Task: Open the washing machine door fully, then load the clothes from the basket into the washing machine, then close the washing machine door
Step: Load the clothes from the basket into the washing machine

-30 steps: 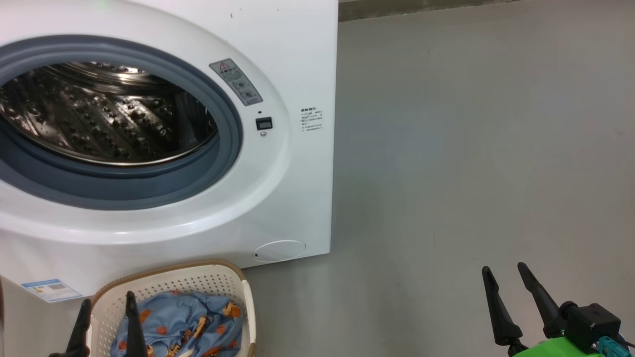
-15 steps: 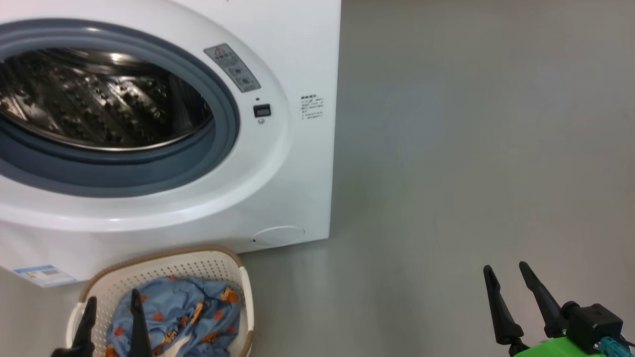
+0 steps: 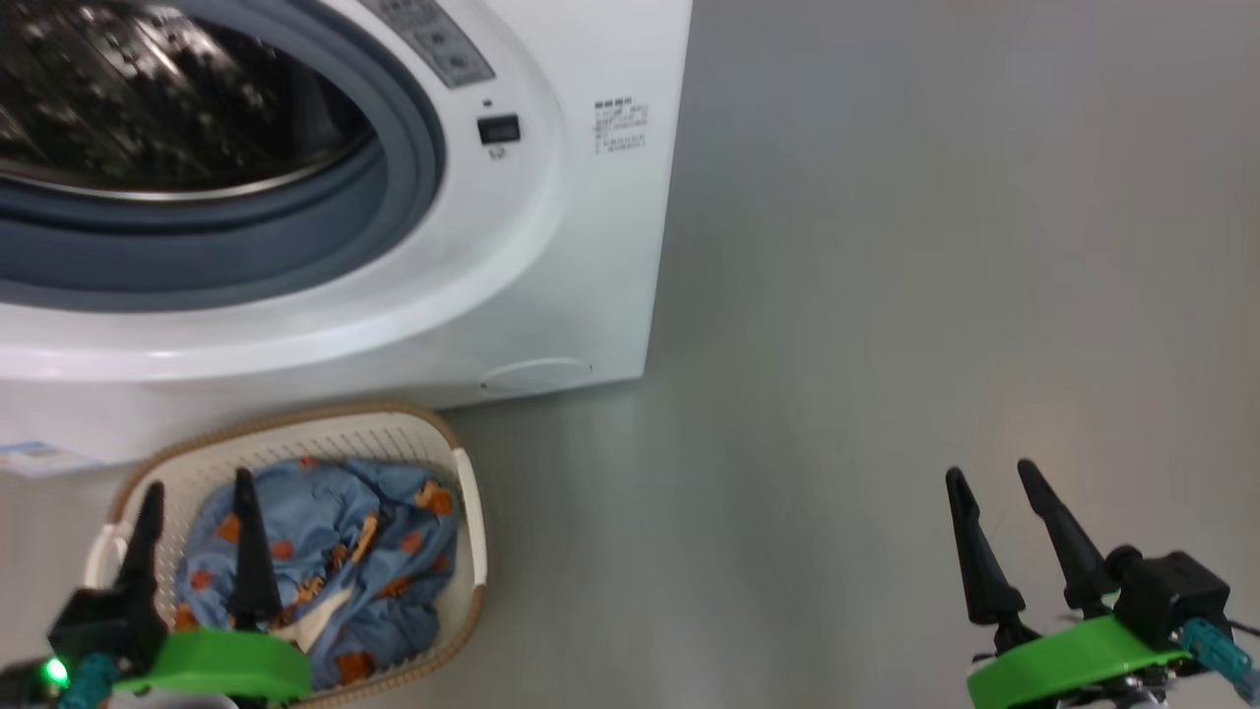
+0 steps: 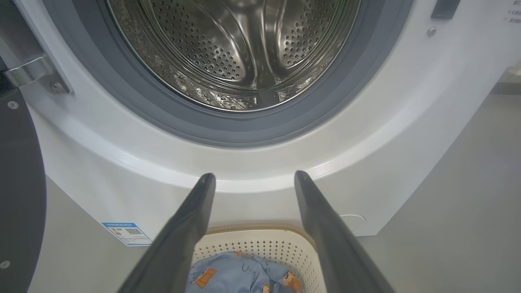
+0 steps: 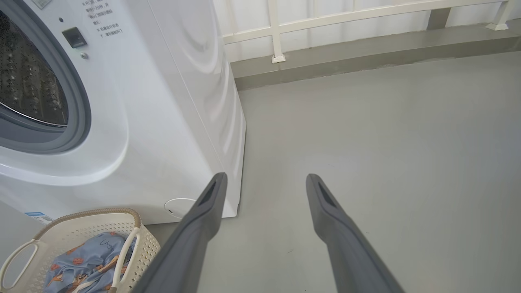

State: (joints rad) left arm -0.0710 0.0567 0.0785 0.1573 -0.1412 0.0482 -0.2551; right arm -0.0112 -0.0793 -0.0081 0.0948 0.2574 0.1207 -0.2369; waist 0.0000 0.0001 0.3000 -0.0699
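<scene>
I'm looking at a plain grey floor (image 3: 886,295). In the right wrist view a white railing (image 5: 276,32) runs along a raised kerb behind it. The washing machine (image 3: 591,246) stands on the floor, filling the upper left of the head view. Its mouth is uncovered. The washing machine door (image 4: 16,183) is swung out, and I see it as a dark curved slab at the left edge of the left wrist view, with its metal hinge (image 4: 28,71) just above. Inside the grey-blue gasket (image 3: 295,246) the steel drum (image 4: 244,49) holds no laundry that I can see.

The basket (image 3: 472,512) sits on the floor just in front of the machine's lower front, below the round white cover (image 3: 536,374) and near the blue label (image 4: 126,233). The clothes (image 3: 335,532) lie bunched inside it, blue with orange figures and a strip of cream lining showing.

My left gripper (image 3: 197,480) hangs over the basket with its jaws spread wide and nothing between them. In its wrist view the clothes lie low between the two fingers, whose tips point at the machine's white front. I see no contact with the fabric.

My right gripper (image 3: 989,469) is well apart from the basket, over bare floor to the machine's right, with its jaws likewise released and empty.
</scene>
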